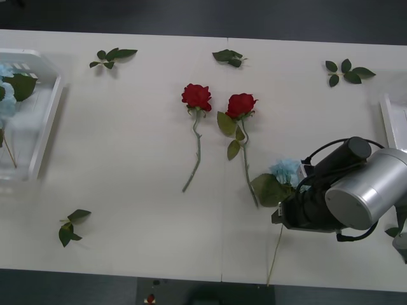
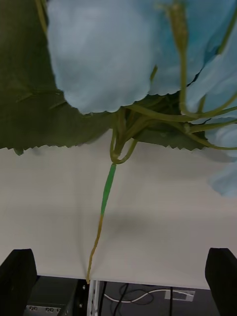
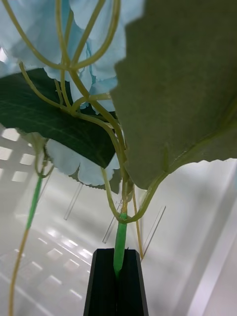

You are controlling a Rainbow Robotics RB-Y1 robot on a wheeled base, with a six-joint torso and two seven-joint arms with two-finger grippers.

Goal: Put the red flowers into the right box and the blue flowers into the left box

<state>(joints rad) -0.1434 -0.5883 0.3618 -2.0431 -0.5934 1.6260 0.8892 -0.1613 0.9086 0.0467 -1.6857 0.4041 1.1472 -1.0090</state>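
Two red flowers (image 1: 196, 96) (image 1: 241, 105) lie side by side mid-table, stems pointing toward me. A blue flower (image 1: 286, 170) with a big leaf lies on the table by my right arm (image 1: 356, 190). In the right wrist view that blue flower (image 2: 103, 54) is close ahead and its thin stem (image 2: 101, 217) runs to the table's front edge. My right gripper (image 2: 118, 259) is open around the stem's line without touching it. My left gripper (image 3: 117, 259) is shut on the green stem of another blue flower (image 3: 94, 59), held over the left box (image 3: 59, 237). The left box (image 1: 49, 121) holds blue flowers (image 1: 6, 95).
The right box (image 1: 393, 124) shows at the table's right edge. Loose leaf sprigs lie at the back left (image 1: 113, 57), back middle (image 1: 229, 57), back right (image 1: 346, 71) and front left (image 1: 71, 225). Bare table lies between the left box and the roses.
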